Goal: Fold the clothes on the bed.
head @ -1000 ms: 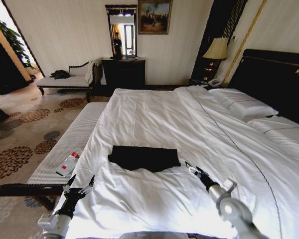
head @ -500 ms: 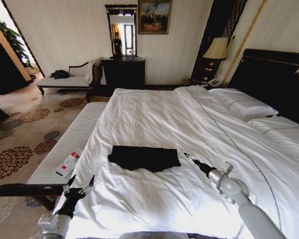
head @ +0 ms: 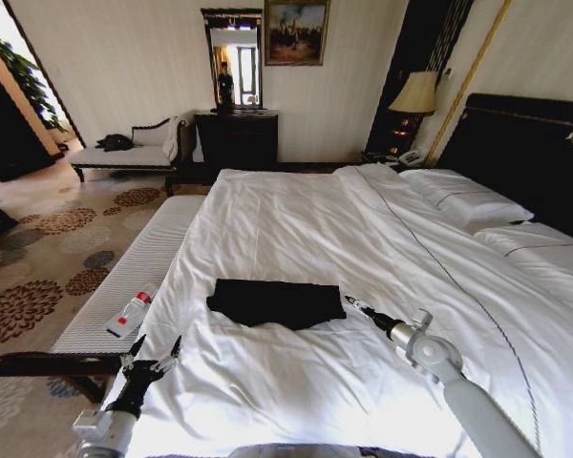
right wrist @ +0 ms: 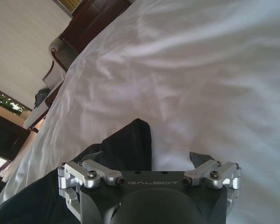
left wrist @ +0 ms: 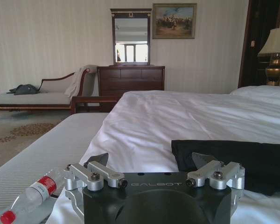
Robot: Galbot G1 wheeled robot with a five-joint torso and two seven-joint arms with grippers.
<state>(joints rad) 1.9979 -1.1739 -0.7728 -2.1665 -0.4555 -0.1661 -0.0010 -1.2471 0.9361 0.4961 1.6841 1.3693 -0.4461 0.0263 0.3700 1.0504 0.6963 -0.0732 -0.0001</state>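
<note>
Nearest to me, my left gripper (head: 153, 355) hangs low at the near left corner of the large white-sheeted bed (head: 382, 248), just off the mattress edge. Its fingers are spread wide and there is nothing between them; the left wrist view shows the same open jaws over the white duvet (left wrist: 144, 126). Just to its left, on the narrow white upholstered bench (head: 138, 272) running along the bed's left side, lies a clear plastic bottle with a red cap and red label (head: 131, 311).

A little farther in and to the right, my right gripper (head: 351, 303) reaches out low over the duvet. From the head view I see only its slim dark tip, but the right wrist view shows its fingers parted wide and empty, with the near right edge of the clothes (right wrist: 60, 186) lying just below and beside them. I cannot tell whether the tip touches the fabric.

The clothes, a black cotton T-shirt (head: 275, 301), lie as a flat, roughly rectangular bundle on the near middle of the bed, between my two grippers and closer to the right one.

Beyond it the duvet stretches wrinkled towards the far edge, with white pillows (head: 463, 202) against the tall dark headboard (head: 525, 153) at the right.
</note>
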